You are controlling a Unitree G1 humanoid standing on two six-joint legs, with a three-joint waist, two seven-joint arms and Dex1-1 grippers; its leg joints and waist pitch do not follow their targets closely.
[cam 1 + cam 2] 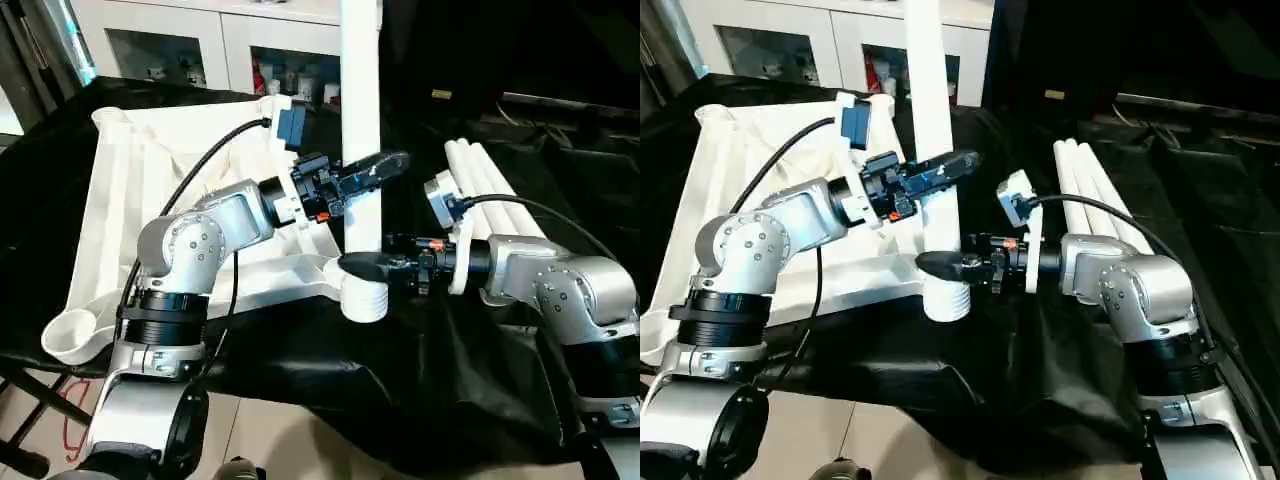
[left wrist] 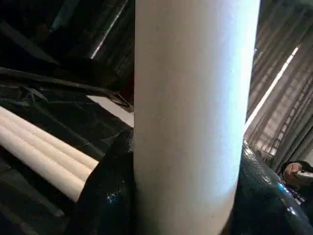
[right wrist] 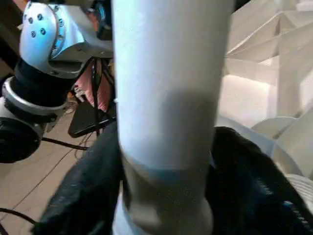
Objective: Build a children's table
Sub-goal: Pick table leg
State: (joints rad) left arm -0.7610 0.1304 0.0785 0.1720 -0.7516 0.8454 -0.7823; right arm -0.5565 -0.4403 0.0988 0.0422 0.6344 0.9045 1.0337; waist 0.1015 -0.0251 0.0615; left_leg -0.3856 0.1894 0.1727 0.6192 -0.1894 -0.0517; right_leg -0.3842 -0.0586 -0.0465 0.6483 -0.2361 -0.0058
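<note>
The children's table lies as a white tabletop [image 1: 110, 210] upside down on a black cloth, ribs facing up. One white leg [image 1: 360, 90] is held upright in the air, clear of the tabletop's near corner socket [image 1: 365, 300]. My left gripper [image 1: 372, 172] is shut on this leg about halfway up, one black finger crossing in front of it. My right gripper [image 1: 362, 266] is shut on the same leg lower down, just above its threaded end. In the right wrist view the leg [image 3: 168, 98] sits tight between the black fingers [image 3: 88, 186].
Three more white legs [image 1: 490, 185] lie side by side on the black cloth to the right, behind my right arm. A white glass-door cabinet [image 1: 190, 40] stands at the back. The cloth-covered table's front edge runs just below the socket.
</note>
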